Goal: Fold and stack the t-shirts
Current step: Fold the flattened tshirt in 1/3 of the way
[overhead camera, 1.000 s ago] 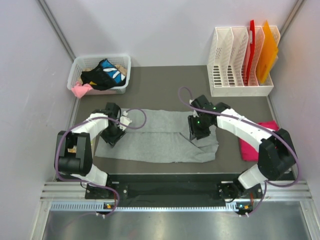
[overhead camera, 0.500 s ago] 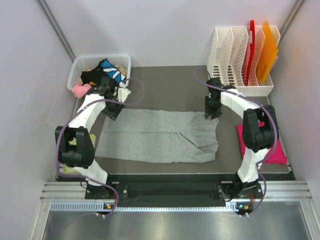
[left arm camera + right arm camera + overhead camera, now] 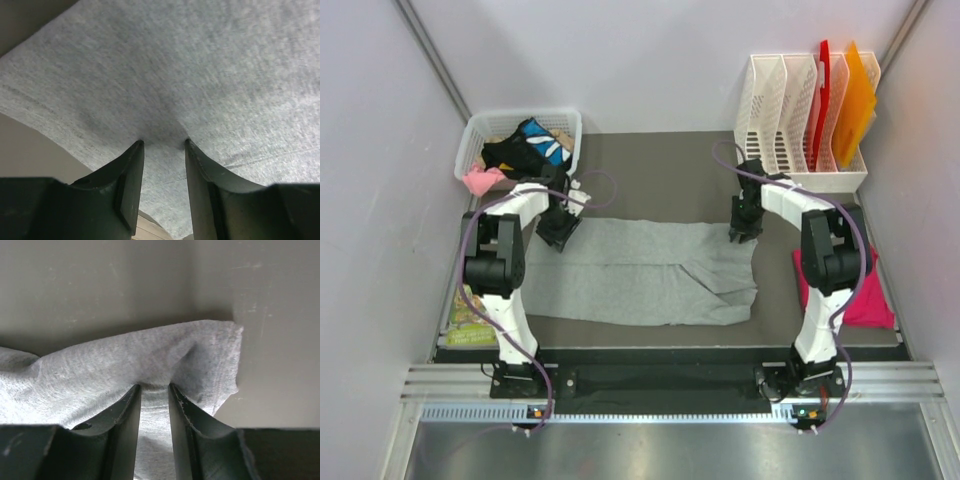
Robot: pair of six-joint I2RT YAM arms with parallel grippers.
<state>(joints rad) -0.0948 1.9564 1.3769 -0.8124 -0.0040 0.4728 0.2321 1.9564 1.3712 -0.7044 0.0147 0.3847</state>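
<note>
The light heather-grey t-shirt (image 3: 640,270) lies spread flat across the middle of the dark table. My left gripper (image 3: 560,228) is at its far left corner. In the left wrist view that gripper (image 3: 162,142) is open, tips pressed down on the grey cloth (image 3: 200,65), which lies between the jaws. My right gripper (image 3: 744,228) is at the far right corner. In the right wrist view it (image 3: 155,386) is partly open over a bunched fold of the grey shirt (image 3: 125,360) beside the hem. The magenta-pink t-shirt (image 3: 865,300) lies folded at the right, partly behind the right arm.
A white basket (image 3: 520,115) holding dark and pink clothes stands at the back left. A white file rack (image 3: 790,110) with a red folder (image 3: 823,90) and an orange folder (image 3: 855,100) stands at the back right. A green-yellow flat object (image 3: 470,312) lies by the left arm.
Both grippers have moved from over the shirt's left and right sides to its two far corners. The right jaws have narrowed over the cloth; the left jaws have narrowed slightly.
</note>
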